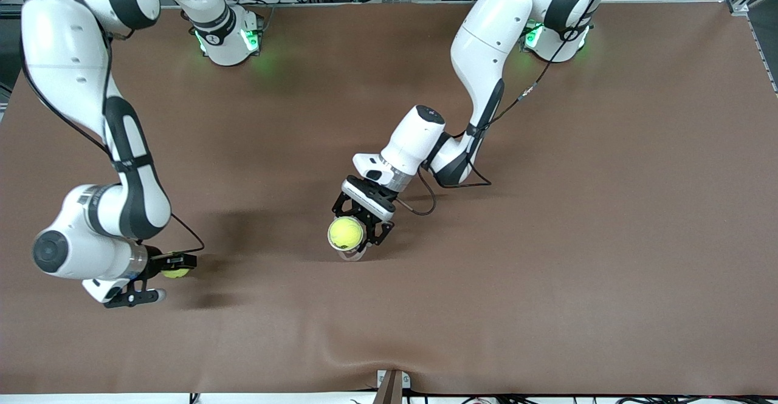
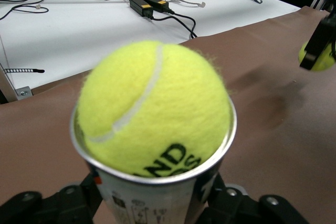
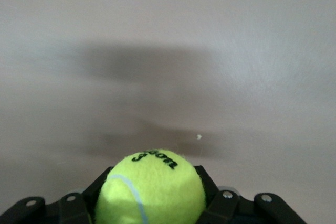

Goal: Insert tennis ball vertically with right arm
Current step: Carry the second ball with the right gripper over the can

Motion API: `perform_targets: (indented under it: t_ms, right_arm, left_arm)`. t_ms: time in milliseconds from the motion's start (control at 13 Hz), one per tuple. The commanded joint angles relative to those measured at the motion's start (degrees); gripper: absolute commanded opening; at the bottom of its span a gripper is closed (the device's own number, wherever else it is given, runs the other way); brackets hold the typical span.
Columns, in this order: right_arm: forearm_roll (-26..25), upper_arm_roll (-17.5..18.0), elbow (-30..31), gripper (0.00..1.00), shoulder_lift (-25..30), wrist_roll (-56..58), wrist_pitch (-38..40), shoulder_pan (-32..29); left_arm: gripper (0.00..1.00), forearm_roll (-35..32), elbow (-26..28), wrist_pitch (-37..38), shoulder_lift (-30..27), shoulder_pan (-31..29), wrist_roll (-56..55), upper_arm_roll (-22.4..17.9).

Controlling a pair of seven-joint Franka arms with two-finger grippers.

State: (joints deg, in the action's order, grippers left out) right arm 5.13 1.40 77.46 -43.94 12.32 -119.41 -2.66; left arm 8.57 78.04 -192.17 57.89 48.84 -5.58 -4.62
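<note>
My right gripper (image 1: 175, 268) (image 3: 152, 182) hangs low over the brown table (image 1: 547, 209) at the right arm's end, shut on a yellow-green tennis ball (image 1: 176, 273) (image 3: 152, 192). The left wrist view catches that same ball in the right gripper (image 2: 317, 56) at the frame's edge. Over the middle of the table my left gripper (image 1: 358, 225) (image 2: 155, 200) is shut on a clear can (image 1: 351, 252) (image 2: 152, 198) with a metal rim, tilted with its mouth toward the front camera. A second tennis ball (image 1: 346, 234) (image 2: 152, 108) sits in the can's mouth, half sticking out.
A brown cloth covers the table, with a shallow fold (image 1: 364, 337) near the front edge. A small bracket (image 1: 392, 383) sits at that edge. The left wrist view shows a white bench with cables and a power brick (image 2: 149, 4) past the table's edge.
</note>
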Motion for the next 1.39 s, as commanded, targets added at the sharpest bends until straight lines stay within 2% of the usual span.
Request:
perform_targets:
  t_ms: [0,386,926,1080,1311]
  right_arm:
    - [0.9,1.0,1.8,0.09,7.3,-0.7,3.6,1.5]
    - [0.9,1.1,0.7,0.07,13.3,-19.6,8.9,9.8]
    - [0.3,0.9,-4.0,0.08,12.6,-55.6,9.9,27.2]
    - [-0.1,0.7,-5.6,0.08,11.2,-60.6,7.7,29.8]
    - [-2.0,0.4,-5.6,0.08,9.7,-62.4,3.8,31.0]
  left_arm:
    - [0.73,0.8,-1.1,-0.4,1.1,0.7,0.3,-0.8]
    - [0.74,0.8,-1.2,-0.4,1.0,0.7,0.4,-0.8]
    - [0.74,0.8,-1.2,-0.4,1.0,0.7,0.4,-0.8]
    - [0.74,0.8,-1.2,-0.4,1.0,0.7,0.4,-0.8]
    - [0.74,0.8,-1.2,-0.4,1.0,0.6,0.4,-0.8]
